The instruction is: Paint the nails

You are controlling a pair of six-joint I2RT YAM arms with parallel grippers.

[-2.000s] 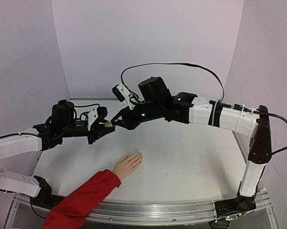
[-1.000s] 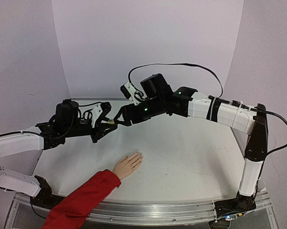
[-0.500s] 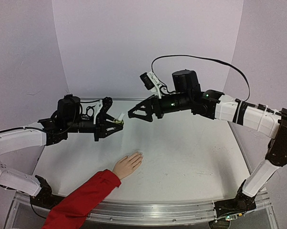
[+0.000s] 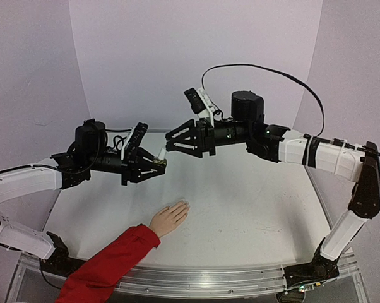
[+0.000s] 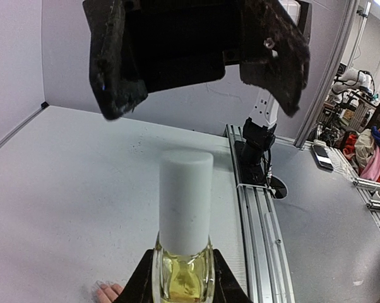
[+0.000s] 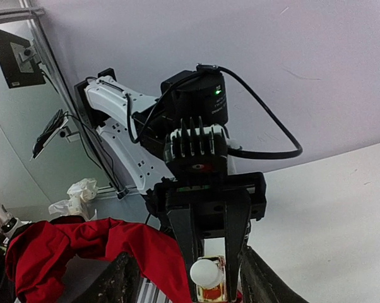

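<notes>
The small yellow-green bottle [image 4: 158, 160] with a white cap [image 5: 185, 201] is upright in my left gripper [image 4: 153, 165], which is shut on its glass body [image 5: 182, 276]. My right gripper [image 4: 171, 144] is open wide and empty, just right of the cap and pointing at it. Its fingers [image 5: 117, 58] hang above the cap in the left wrist view. The right wrist view looks between its own jaws [image 6: 193, 281] at the bottle [image 6: 210, 278]. The peach hand [image 4: 170, 218] with the red sleeve [image 4: 108, 265] lies flat on the table, its nails [image 4: 185, 205] below the grippers.
The white table [image 4: 253, 208] has purple walls behind and at both sides. Its metal rail [image 4: 209, 278] runs along the near edge. Both arms reach in over the back middle. The red sleeve [image 6: 83, 243] also shows in the right wrist view.
My right gripper left the bottle's cap, drew back up and to the right, then stayed close to it, open. My left gripper carried the bottle a little right.
</notes>
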